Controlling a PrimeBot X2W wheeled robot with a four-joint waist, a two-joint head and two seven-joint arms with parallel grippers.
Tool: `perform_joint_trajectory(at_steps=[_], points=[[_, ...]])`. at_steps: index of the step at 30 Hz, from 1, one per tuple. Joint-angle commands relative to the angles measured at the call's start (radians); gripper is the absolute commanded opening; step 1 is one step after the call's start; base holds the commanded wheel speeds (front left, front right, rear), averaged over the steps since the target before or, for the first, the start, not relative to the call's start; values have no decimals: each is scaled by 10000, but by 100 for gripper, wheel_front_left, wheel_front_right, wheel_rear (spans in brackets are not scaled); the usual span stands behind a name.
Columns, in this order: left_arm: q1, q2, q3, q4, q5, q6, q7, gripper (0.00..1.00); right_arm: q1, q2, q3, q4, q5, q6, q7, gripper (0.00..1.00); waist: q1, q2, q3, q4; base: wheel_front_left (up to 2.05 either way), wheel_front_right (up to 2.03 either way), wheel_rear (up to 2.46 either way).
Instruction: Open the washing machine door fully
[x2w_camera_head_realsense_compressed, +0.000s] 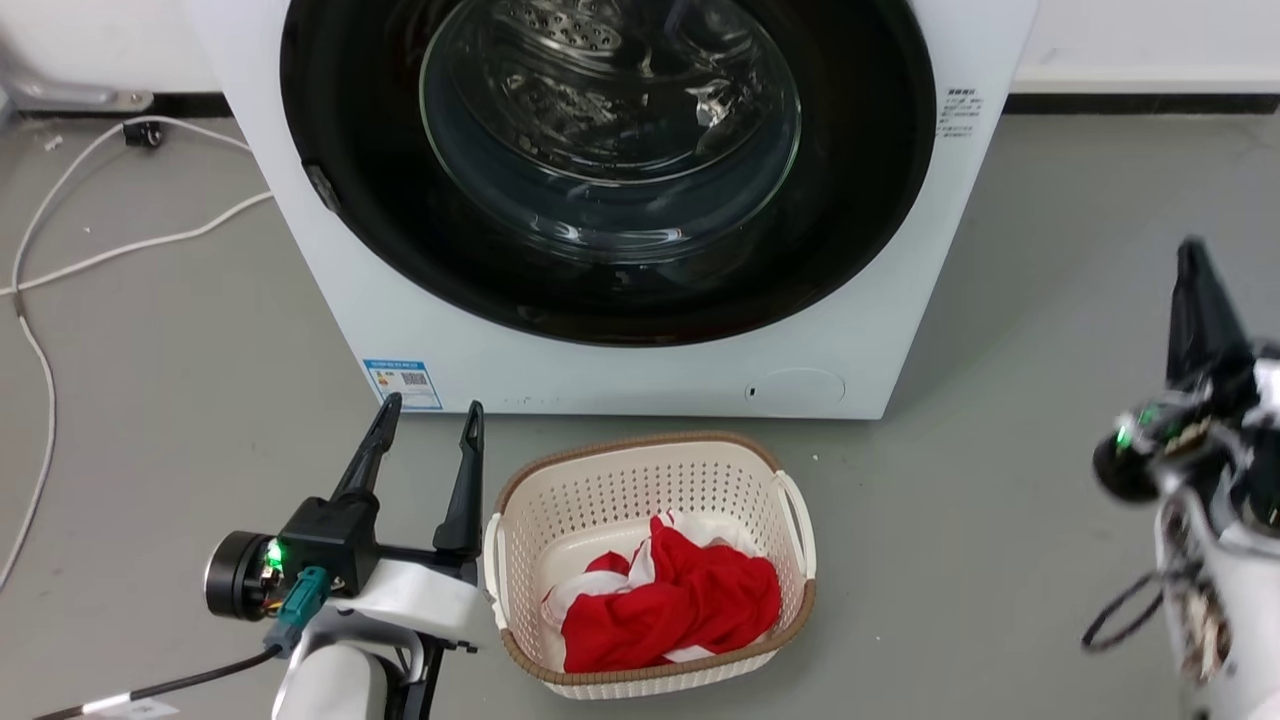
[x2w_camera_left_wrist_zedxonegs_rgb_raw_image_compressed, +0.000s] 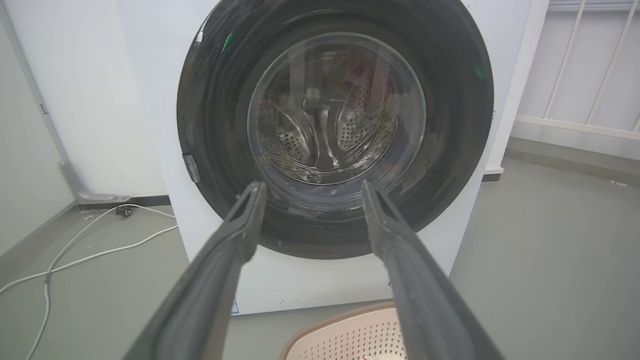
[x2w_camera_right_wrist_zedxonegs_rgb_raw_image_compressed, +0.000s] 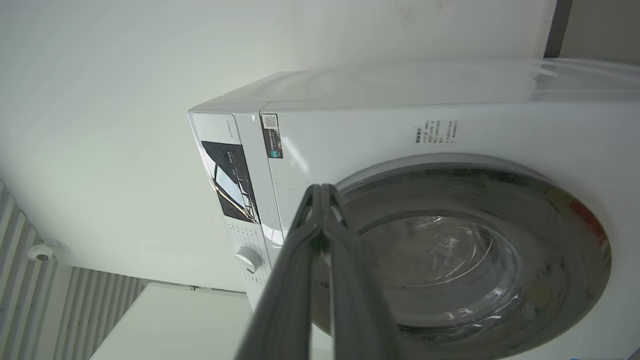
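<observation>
The white washing machine (x2w_camera_head_realsense_compressed: 600, 380) (x2w_camera_left_wrist_zedxonegs_rgb_raw_image_compressed: 310, 285) (x2w_camera_right_wrist_zedxonegs_rgb_raw_image_compressed: 380, 125) stands ahead on the floor. Its door (x2w_camera_head_realsense_compressed: 610, 170) (x2w_camera_left_wrist_zedxonegs_rgb_raw_image_compressed: 335, 125) (x2w_camera_right_wrist_zedxonegs_rgb_raw_image_compressed: 470, 255), a glossy black ring around a bulging clear glass centre, lies flat against the front, shut. My left gripper (x2w_camera_head_realsense_compressed: 430, 412) (x2w_camera_left_wrist_zedxonegs_rgb_raw_image_compressed: 312, 187) is open and empty, low at the machine's lower left corner, apart from it, fingers pointing at the door. At the right, my right gripper (x2w_camera_head_realsense_compressed: 1192, 250) (x2w_camera_right_wrist_zedxonegs_rgb_raw_image_compressed: 322, 189) is shut on nothing, raised and clear of the machine.
A cream perforated basket (x2w_camera_head_realsense_compressed: 790, 500) (x2w_camera_left_wrist_zedxonegs_rgb_raw_image_compressed: 330, 330) holding red and white cloth sits on the floor right before the machine, beside my left gripper. White cables (x2w_camera_head_realsense_compressed: 60, 260) trail over the grey floor at the left. A control panel with a knob (x2w_camera_right_wrist_zedxonegs_rgb_raw_image_compressed: 248, 259) runs along the machine's top.
</observation>
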Motion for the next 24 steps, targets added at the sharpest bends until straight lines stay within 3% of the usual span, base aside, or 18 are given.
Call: perform_joint_trajectory(at_steps=[1, 5, 13, 24], points=[[-229, -13, -18, -140, -28, -3, -26, 100, -1113, -471, 195, 770, 163, 0, 301, 0, -1, 0, 262, 43, 0, 0, 0], [-526, -29, -113, -390, -28, -22, -26, 100, -3280, -1431, 787, 2453, 138, 0, 928, 0, -1, 0, 744, 168, 0, 0, 0], [-1018, -47, -189, -821, -36, -12, -26, 100, -6574, -2351, 2284, 5055, -717, 0, 2087, 0, -1, 0, 1651, 382, 0, 0, 0], [-1545, -62, -355, -1255, 26, 34, -26, 100, -9573, -2126, 4028, 7432, -2101, 0, 3720, 0, -1, 0, 2838, 569, 0, 0, 0]])
